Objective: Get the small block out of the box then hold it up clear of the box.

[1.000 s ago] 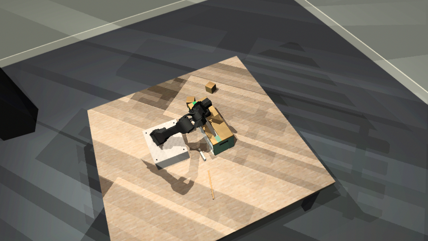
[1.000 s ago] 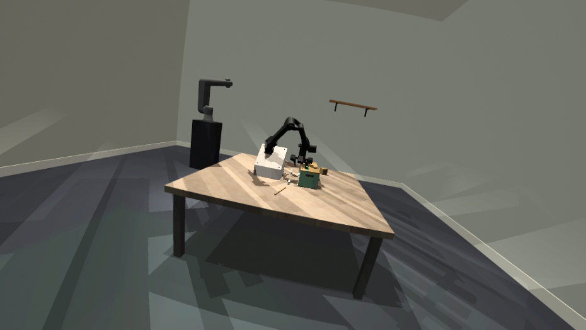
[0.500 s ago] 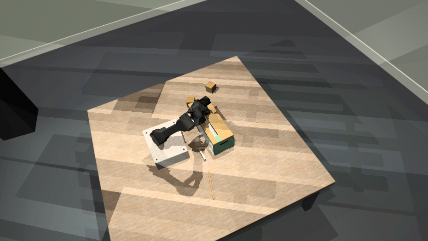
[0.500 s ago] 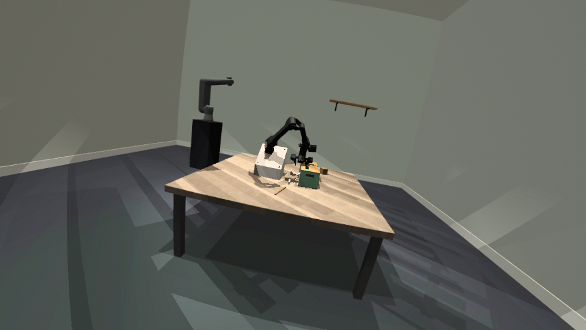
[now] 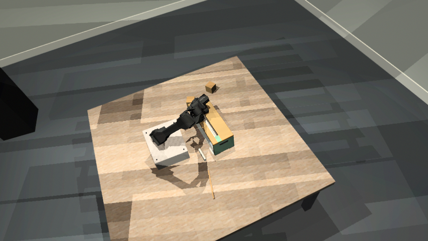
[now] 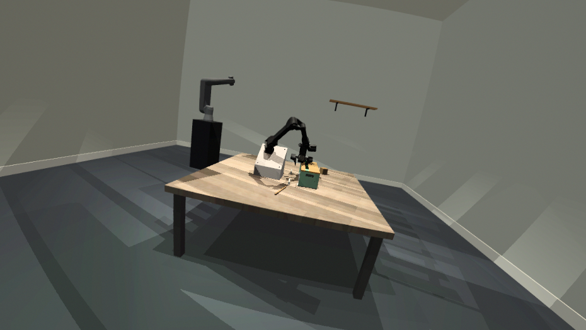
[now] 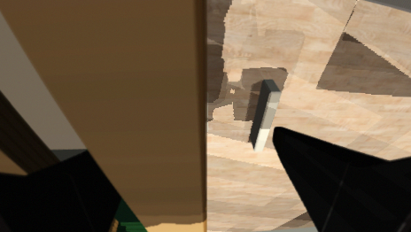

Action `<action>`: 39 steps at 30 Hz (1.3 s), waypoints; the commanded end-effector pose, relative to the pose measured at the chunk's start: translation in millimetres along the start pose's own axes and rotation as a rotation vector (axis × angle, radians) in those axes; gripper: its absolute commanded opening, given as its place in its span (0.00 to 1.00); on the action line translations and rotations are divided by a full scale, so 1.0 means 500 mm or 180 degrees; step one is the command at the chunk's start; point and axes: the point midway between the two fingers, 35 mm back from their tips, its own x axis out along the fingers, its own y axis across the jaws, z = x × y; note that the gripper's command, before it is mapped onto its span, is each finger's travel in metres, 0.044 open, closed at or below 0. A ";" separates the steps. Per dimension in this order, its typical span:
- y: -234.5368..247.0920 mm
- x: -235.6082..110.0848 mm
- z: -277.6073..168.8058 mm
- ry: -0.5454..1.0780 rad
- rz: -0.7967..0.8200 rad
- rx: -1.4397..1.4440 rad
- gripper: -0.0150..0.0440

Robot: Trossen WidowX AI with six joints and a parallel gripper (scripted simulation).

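Observation:
The box (image 5: 222, 127) (image 6: 309, 177) (image 7: 111, 88) is long, with a tan top and a green end, and lies on the table (image 5: 254, 167) to the right of the arm's base. My gripper (image 5: 203, 100) (image 6: 301, 160) (image 7: 206, 136) is open and empty. It hangs just above the far part of the box, and its fingers straddle the box's long edge on the base side. I cannot see a block on the shelf inside. A small tan cube (image 5: 210, 87) (image 6: 324, 170) lies on the table beyond the far end of the box.
A short white bar (image 5: 202, 154) (image 7: 266, 111) lies on the table beside the box. A thin wooden stick (image 5: 211, 185) (image 6: 280, 189) lies nearer the front. The arm's white base (image 5: 172, 152) (image 6: 270, 165) stands left of the box. A second arm on a black pedestal (image 6: 206, 141) stands off the table.

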 end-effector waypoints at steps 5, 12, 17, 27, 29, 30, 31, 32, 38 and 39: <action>0.001 0.006 -0.019 0.0018 0.0000 0.0014 0.93; 0.000 0.011 -0.032 0.0020 0.0000 0.0014 0.93; 0.000 0.014 -0.042 0.0020 0.0001 0.0014 0.93; 0.000 0.021 -0.063 0.0022 0.0002 0.0014 0.93; 0.000 0.023 -0.069 0.0023 0.0002 0.0014 0.93; 0.001 0.019 -0.070 0.0023 0.0002 0.0014 0.93; 0.002 0.009 -0.073 0.0023 0.0002 0.0012 0.93; 0.003 -0.004 -0.077 0.0022 0.0001 0.0011 0.93; 0.000 -0.096 -0.100 0.0013 -0.0002 0.0000 0.93; 0.000 -0.096 -0.100 0.0013 -0.0002 0.0000 0.93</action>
